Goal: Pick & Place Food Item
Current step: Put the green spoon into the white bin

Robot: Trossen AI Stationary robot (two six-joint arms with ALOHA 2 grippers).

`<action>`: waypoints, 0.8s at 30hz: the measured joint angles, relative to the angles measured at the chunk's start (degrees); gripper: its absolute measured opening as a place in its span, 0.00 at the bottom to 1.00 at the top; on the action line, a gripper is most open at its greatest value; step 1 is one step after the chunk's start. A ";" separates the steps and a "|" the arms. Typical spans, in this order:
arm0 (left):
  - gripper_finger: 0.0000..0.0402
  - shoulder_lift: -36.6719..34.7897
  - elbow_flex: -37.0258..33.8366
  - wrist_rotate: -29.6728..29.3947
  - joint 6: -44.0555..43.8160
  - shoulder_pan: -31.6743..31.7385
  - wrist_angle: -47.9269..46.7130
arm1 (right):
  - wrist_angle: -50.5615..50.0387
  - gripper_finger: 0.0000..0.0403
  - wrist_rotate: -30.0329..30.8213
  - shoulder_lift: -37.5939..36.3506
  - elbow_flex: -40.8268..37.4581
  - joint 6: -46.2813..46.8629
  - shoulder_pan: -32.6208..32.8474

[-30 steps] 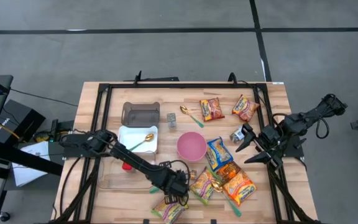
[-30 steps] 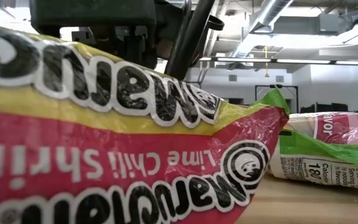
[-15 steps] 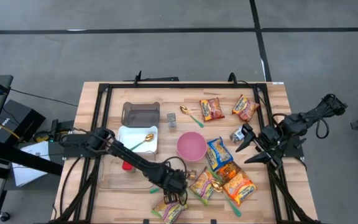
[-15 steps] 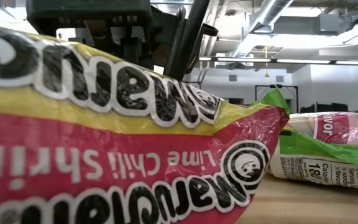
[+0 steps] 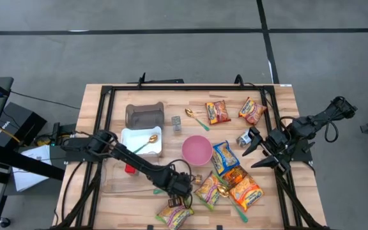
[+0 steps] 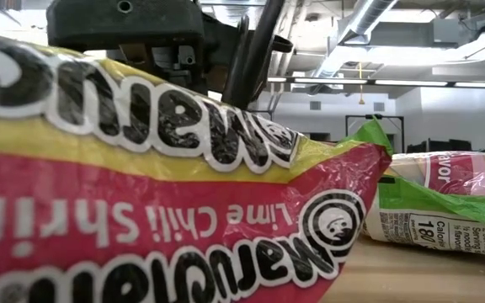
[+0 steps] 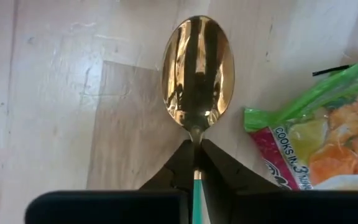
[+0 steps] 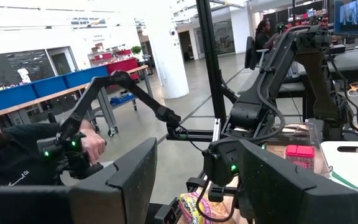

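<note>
Near the front edge, the left gripper is closed tight on the spoon handle, probably to lift it; the right gripper waits open.

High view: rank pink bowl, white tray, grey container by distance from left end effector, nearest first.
From the left end effector, shut on a gold spoon at the near table edge:
1. Round pink bowl, mid-table.
2. White rectangular tray, left of the bowl.
3. Grey plastic container, beyond the tray.

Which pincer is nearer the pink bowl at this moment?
Left. The left pincer, shut on a gold spoon, sits just toward the table's front edge from the pink bowl. The right pincer waits open, farther off beyond the noodle packets.
</note>
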 joint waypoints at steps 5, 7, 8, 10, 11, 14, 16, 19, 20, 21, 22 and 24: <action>0.01 -4.40 -0.30 -2.04 0.43 -0.11 2.31 | 0.00 0.53 0.00 -0.01 0.00 0.03 0.00; 0.01 -6.53 0.02 -2.34 1.64 -0.11 5.34 | 0.00 0.53 0.00 -0.01 0.00 0.15 0.00; 0.01 -7.17 0.05 -2.49 2.20 -0.11 6.75 | 0.00 0.53 0.00 -0.01 0.00 0.15 0.00; 0.01 -8.03 -0.14 -2.64 3.77 -0.11 9.17 | 0.00 0.53 0.00 -0.01 0.00 0.15 0.00; 0.01 -8.59 -0.15 -2.66 4.66 -0.11 10.76 | 0.00 0.53 0.00 -0.01 0.00 0.17 0.00; 0.01 -11.11 0.00 -3.68 6.60 -0.11 13.35 | 0.00 0.53 -0.02 -0.01 0.00 0.44 0.00; 0.01 -12.38 0.04 -5.84 7.25 -0.11 12.51 | -0.02 0.53 -0.09 -0.01 0.00 0.44 0.02; 0.01 -14.33 -0.04 -8.43 7.30 -0.11 9.99 | -0.02 0.53 -0.15 -0.01 0.00 0.44 0.00; 0.01 -15.29 -0.04 -9.14 7.25 -0.11 9.05 | -0.02 0.53 -0.15 -0.01 0.00 0.46 0.00; 0.01 -16.23 -0.03 -9.90 7.19 -0.11 8.16 | -0.02 0.53 -0.15 -0.01 0.00 0.46 0.00; 0.01 -17.05 0.00 -10.77 6.88 -0.11 7.33 | -0.02 0.53 -0.15 -0.01 0.00 0.48 0.01; 0.01 -18.31 0.00 -12.81 6.07 -0.11 5.54 | -0.02 0.53 -0.15 -0.01 0.00 0.57 0.01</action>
